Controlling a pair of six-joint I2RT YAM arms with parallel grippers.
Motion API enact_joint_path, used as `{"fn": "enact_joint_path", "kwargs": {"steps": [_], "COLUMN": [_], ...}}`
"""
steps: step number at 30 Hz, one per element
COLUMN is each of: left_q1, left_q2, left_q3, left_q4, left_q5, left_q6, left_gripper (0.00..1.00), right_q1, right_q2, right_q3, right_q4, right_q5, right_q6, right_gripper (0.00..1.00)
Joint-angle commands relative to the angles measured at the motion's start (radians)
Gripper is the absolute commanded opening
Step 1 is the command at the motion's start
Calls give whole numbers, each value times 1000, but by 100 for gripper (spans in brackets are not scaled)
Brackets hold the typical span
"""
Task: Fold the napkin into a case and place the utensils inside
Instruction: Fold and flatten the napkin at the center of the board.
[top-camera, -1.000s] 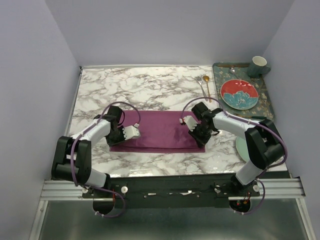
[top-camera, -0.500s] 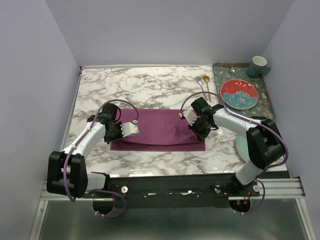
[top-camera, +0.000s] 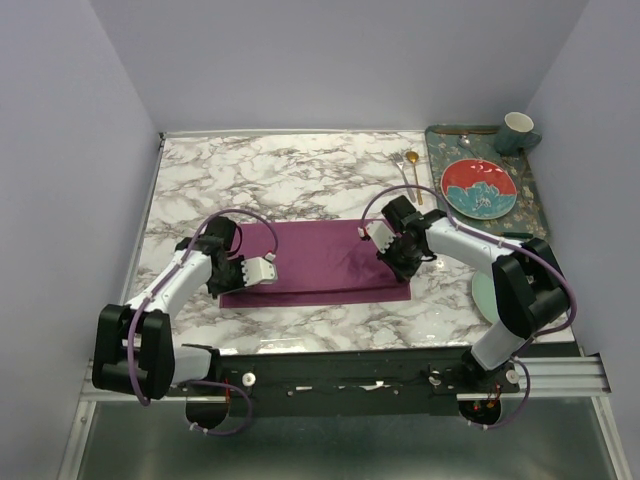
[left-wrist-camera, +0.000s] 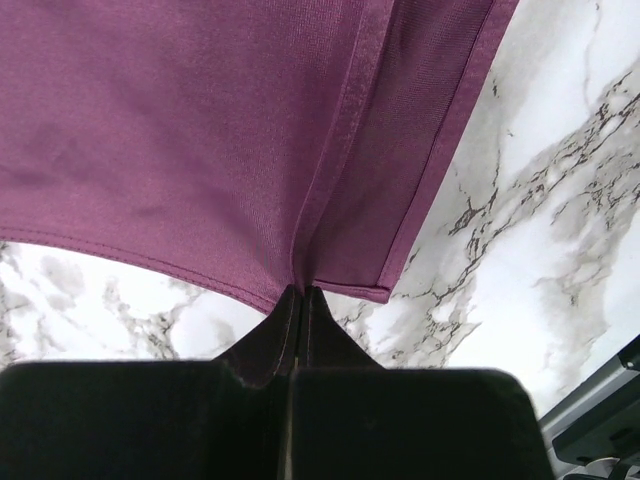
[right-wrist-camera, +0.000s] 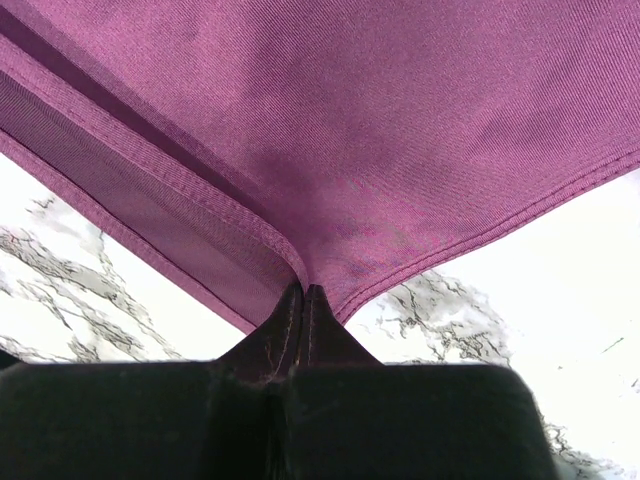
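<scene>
While still pinched shut on cloth at both ends, shifted a little over the last sec. W/ left gripper (top-camera: 272, 270): up toward 12 o'clock half a sec ago, now drawn back toward 6, jaws tight on a hemmed fold of the napkin (top-camera: 320, 262) at its 9 o'clock end. W/ right gripper (top-camera: 368, 233): crept toward 12, jaws likewise closed on a doubled edge at the 3 o'clock end. Near edge still lying straight on the table (top-camera: 300, 170). Still a wide rect. at table centre, approx. same footprint as a sec back, not yet narrowed to fork width. Probably mid-fold: tensioning or carrying a layer, no new crease set. Fork (top-camera: 403, 178) and spoon (top-camera: 415, 180) untouched at 1 o'clock of the cloth, beside the tray (top-camera: 436, 150); insertion still well off. Risk of skewing the fold via uneven pull on slick satin.
</scene>
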Motion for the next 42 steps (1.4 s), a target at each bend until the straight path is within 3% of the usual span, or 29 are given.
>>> {"fn": "enact_joint_path", "kwargs": {"steps": [1,4,10,20,23,27,30,42], "left_q1": [5,5,5,5,5,5,5,25], "left_q2": [28,23,-63,-51,-52,-32,-34,-113], "left_q3": [-23,-24,-21,-46,-49,-43,-37,31], "left_q4": [25,18,-65,-44,-33,-27,-30,-73], "left_q5": [4,16,88,85,83,80,79,90], "left_q6": [17,20,38,15,17,18,18,11], "left_gripper": [0,0,27,39,34,10,0,0], "right_q1": [1,0,0,0,1,1,0,0], "right_q2": [4,13,-24,2,4,12,4,-71], "right_q3": [-17,-24,16,26,15,15,19,64], "right_q4": [-11,-14,-83,-85,-74,-71,-73,-125], "right_q5": [-10,-22,-91,-80,-74,-74,-71,-63], "right_q6": [-16,-21,-35,-64,-67,-64,-61,-65], "right_gripper": [1,2,21,21,18,10,1,1]}}
